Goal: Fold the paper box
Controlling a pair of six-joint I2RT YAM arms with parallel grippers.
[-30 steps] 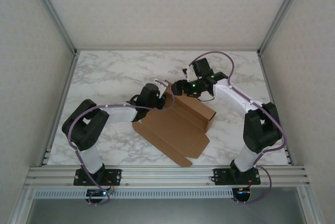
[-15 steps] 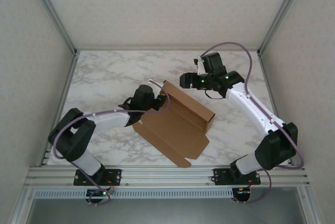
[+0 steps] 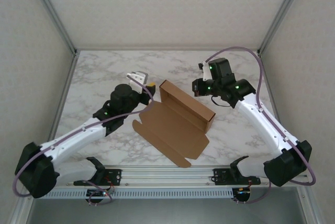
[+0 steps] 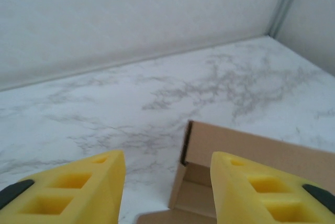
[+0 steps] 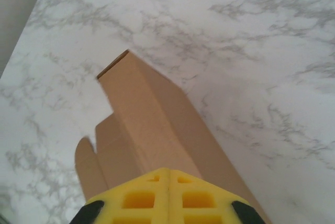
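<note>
Jaws of the left gripper (image 4: 167, 167) stand apart with nothing between them. The right gripper (image 5: 168, 174) is clenched tight on nothing, well above and behind the raised far wall of the paper box (image 3: 175, 122) — partly folded, mid-table (image 3: 99, 72) between both arms, its near flap lying flat.

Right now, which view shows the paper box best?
Top external: the whole paper box shows, far wall raised, front panel lying flat. Left wrist catches one raised corner; right wrist looks along the raised wall.
</note>
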